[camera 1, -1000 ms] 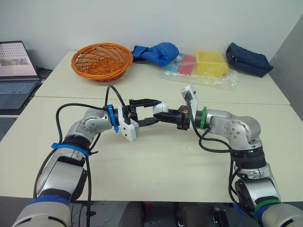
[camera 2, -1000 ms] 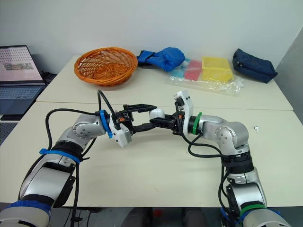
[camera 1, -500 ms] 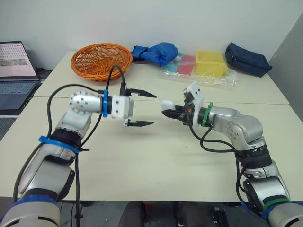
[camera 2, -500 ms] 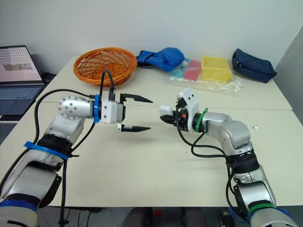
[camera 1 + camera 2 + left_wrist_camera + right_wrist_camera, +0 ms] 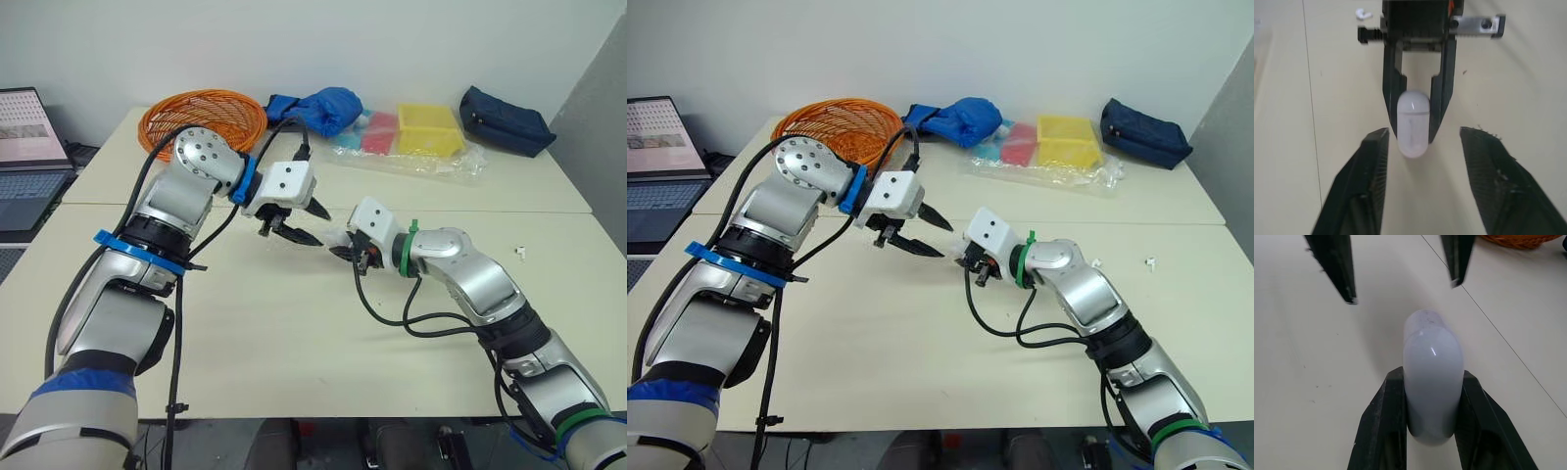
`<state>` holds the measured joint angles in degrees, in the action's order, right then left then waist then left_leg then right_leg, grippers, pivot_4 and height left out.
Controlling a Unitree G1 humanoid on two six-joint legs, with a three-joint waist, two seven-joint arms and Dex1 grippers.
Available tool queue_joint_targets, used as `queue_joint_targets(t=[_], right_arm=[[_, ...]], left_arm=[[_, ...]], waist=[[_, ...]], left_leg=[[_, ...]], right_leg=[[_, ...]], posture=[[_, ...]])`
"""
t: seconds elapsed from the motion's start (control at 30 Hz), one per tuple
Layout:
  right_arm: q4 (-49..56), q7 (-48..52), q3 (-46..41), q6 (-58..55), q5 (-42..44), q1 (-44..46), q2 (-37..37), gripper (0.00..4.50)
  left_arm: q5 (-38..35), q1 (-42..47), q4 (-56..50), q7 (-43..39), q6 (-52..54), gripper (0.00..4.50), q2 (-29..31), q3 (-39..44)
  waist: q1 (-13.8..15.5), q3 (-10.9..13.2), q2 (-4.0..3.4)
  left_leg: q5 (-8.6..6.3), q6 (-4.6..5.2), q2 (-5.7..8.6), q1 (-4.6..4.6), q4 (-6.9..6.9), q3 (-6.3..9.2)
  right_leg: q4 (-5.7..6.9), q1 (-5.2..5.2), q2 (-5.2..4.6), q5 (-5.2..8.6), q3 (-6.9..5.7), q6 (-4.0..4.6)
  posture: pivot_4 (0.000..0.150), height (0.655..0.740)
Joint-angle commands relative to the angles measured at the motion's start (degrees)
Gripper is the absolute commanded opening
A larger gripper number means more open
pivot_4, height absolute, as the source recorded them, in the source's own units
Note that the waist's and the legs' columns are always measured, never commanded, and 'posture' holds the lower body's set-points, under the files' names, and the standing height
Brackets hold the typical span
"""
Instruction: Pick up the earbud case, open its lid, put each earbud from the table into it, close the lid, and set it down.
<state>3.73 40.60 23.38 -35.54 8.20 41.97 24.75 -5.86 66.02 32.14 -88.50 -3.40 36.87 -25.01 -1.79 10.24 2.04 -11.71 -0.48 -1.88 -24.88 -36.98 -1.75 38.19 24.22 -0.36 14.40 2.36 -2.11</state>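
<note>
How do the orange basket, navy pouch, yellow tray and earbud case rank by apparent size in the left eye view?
1. orange basket, partly hidden
2. navy pouch
3. yellow tray
4. earbud case, smallest though nearest

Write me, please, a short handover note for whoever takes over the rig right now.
Right hand: shut on the case, held above the table.
Left hand: open, pointed at the case's free end from close by, not touching it.
Earbud: one small white piece lies on the table, out to the right. I cannot be sure of a second.
Done: case picked up. Its lid looks shut.
Left: open the lid, put in each earbud, close the lid, set the case down.
</note>
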Motion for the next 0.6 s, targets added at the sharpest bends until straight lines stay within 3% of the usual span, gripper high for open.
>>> queue_joint_targets(t=[0.03,0.6], right_arm=[[2.9,0.5,-1.2,0.5,-0.7,0.7,-0.2,0.84],[4.9,1.2,-1.3,-0.6,-3.3,1.1,-0.7,0.84]], left_arm=[[1.9,1.1,0.1,0.2,-1.8,2.01,-1.3,1.3],[6.2,2.3,4.5,3.9,-4.1,2.01,-5.3,3.2]], waist=[[0.0,0.0,0.0],[0.0,0.0,0.0]], left_leg=[[0.0,0.0,0.0,0.0,0.0,0.0],[0.0,0.0,0.03,0.0,-0.02,0.0]], right_leg=[[0.0,0.0,-0.01,0.0,0.0,0.0],[0.04,-0.01,-0.03,-0.05,0.02,0.07]], posture=[[0.15,0.74],[0.15,0.74]])
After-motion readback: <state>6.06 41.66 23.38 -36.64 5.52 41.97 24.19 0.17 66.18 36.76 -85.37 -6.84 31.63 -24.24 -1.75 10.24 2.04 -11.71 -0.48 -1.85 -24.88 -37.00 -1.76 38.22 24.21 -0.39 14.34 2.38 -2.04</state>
